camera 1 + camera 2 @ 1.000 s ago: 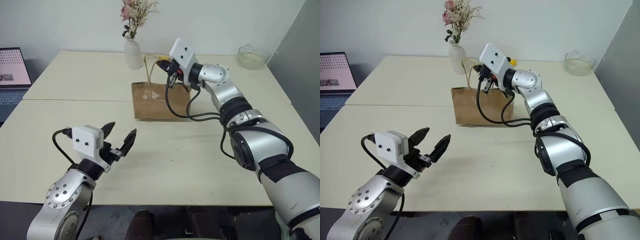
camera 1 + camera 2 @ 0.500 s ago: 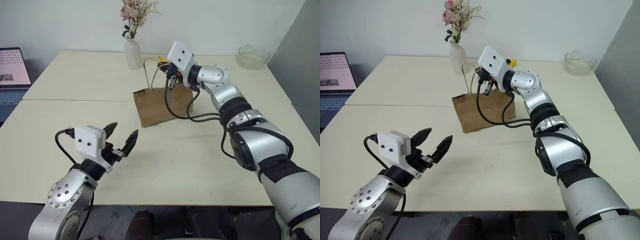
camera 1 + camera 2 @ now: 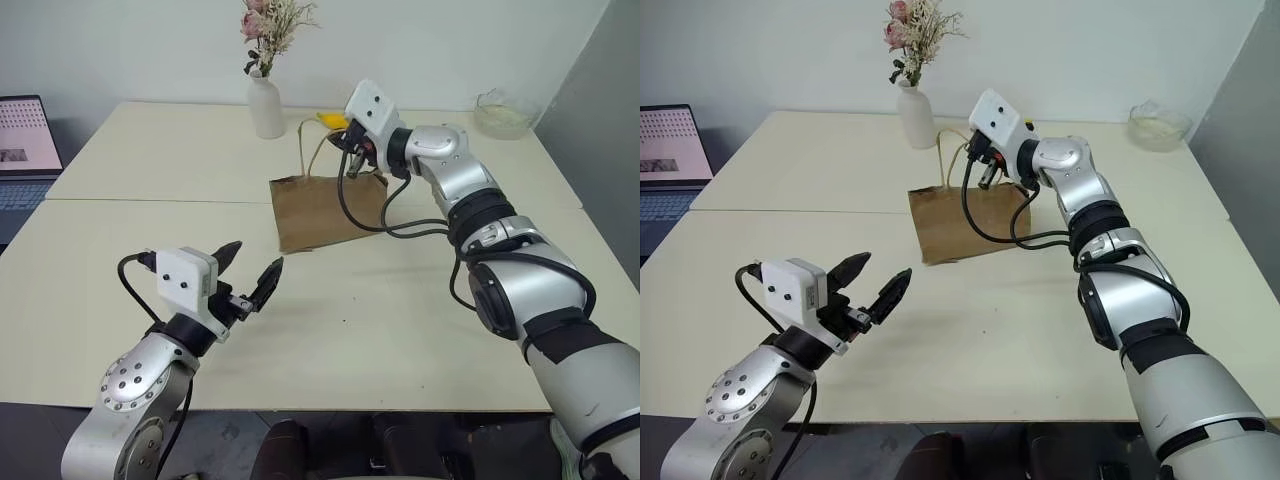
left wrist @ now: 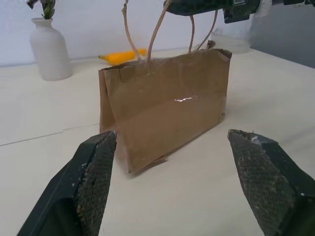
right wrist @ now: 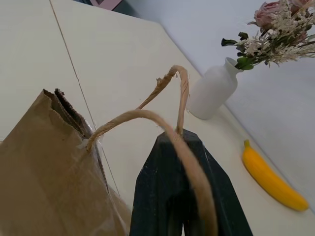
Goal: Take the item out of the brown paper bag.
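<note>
Brown paper bag (image 3: pixel 325 208), pinched by its loop handles (image 5: pixel 147 115) in the closed right gripper (image 3: pixel 983 172), has tilted and slid rightward mid-table, its item still hidden inside, while the left gripper (image 3: pixel 252 275) waits spread nearby.

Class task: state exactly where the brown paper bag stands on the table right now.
The brown paper bag stands mid-table, in front of the white vase, its handles pinched by the right gripper.

left end effector (image 3: pixel 247 279) spread wide, right end effector (image 3: pixel 982 171) – clamped
</note>
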